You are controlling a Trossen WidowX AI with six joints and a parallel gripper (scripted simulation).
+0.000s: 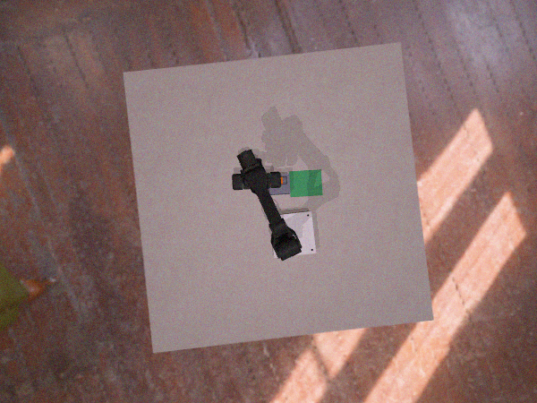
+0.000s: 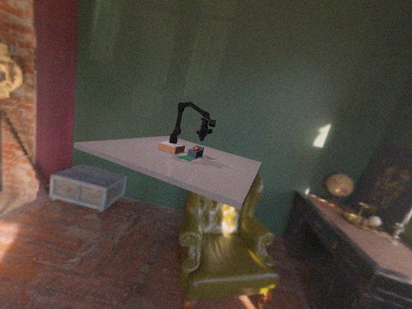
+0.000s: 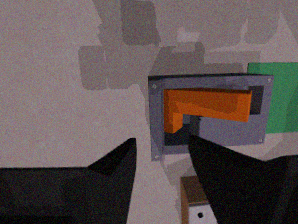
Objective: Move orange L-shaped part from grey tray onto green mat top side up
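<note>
The orange L-shaped part [image 1: 282, 180] [image 2: 196, 148] [image 3: 215, 102] sits tilted in the grey tray [image 1: 279, 191] [image 2: 192, 153] [image 3: 230, 132]. In the wrist view its L-shaped end is low at the left of the pocket, and its long arm rises to the right. The raised end stands above the tray's top face, with dark pocket showing past it. My gripper [image 2: 202, 140] [image 3: 162, 142] is partly open and empty. It hangs above the tray, over its left side in the wrist view, touching nothing. The arm hides much of the tray in the top view.
The green mat [image 1: 305, 184] [image 2: 186, 158] [image 3: 282, 100] lies right beside the tray, on the side of the part's raised end. The robot's base box [image 1: 309, 233] [image 2: 172, 147] [image 3: 192, 192] stands near the tray and shows at the bottom of the wrist view.
</note>
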